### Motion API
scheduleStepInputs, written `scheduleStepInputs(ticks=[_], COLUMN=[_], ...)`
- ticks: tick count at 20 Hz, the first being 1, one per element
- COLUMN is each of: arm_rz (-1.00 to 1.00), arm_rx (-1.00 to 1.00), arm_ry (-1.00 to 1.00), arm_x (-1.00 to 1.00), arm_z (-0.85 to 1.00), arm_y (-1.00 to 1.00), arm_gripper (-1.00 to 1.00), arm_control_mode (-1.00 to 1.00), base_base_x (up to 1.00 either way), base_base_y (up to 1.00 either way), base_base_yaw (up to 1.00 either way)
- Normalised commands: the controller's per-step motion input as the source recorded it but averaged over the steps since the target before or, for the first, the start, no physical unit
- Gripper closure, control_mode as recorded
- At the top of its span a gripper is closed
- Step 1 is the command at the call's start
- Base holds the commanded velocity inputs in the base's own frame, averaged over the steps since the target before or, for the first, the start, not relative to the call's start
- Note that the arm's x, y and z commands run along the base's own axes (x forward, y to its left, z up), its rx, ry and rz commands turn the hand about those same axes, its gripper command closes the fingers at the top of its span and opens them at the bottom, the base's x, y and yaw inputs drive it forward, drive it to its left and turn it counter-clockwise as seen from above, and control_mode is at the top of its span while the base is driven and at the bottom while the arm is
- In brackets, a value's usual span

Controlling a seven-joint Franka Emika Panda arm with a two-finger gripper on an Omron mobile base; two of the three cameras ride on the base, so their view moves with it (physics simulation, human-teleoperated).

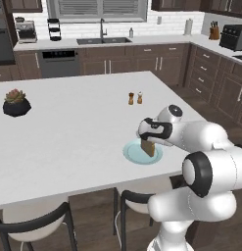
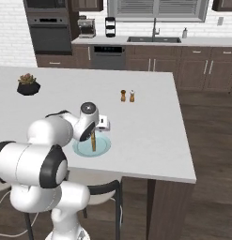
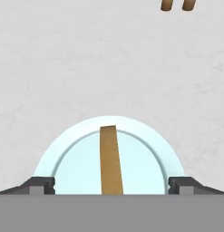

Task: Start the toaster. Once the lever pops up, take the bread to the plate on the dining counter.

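A: Where's the bread (image 3: pixel 109 159)?

B: On the plate (image 3: pixel 145 140), standing on its edge near the middle of the pale blue dish. From the hand view you see it edge-on, a thin brown strip running from six o'clock up toward twelve, tipped very slightly to the eleven side at the top.

A: And the plate itself?

B: It sits on the dining counter (image 1: pixel 68 127), close to the near edge, above the stools (image 1: pixel 32 223).

A: What about the gripper (image 3: pixel 111 185)?

B: Right over the slice, spread wide. One dark fingertip (image 3: pixel 41 185) stands off at nine o'clock of the bread, the other at three, each well clear of the brown faces. Nothing is pinched; the toast stands between them untouched.

A: Does the side view agree?

B: In the left base view the slice (image 1: pixel 148 147) hangs below the hand, its lower edge on the plate. In the right base view it's a narrow upright strip (image 2: pixel 93 141).

A: Anything else around?

B: Two small shakers (image 1: pixel 135 98) at about twelve o'clock of the plate, well apart from it, and a potted succulent (image 1: pixel 15 102) far off toward ten.
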Motion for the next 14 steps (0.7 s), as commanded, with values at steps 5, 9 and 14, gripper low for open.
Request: scheduleStepInputs(ticks=[5,9,14], arm_rz=[0.00,0.00,0.00], arm_rx=[0.00,0.00,0.00], arm_ry=[0.00,0.00,0.01], arm_x=[0.00,-0.04,-0.25], arm_z=[0.08,0.17,0.39], arm_y=[0.00,0.00,0.00], arm_gripper=[-1.00,-1.00,-1.00], arm_control_mode=[-1.00,-1.00,-1.00], base_base_x=[0.00,0.00,0.00], base_base_y=[0.00,0.00,0.00], base_base_yaw=[0.00,0.00,0.00])
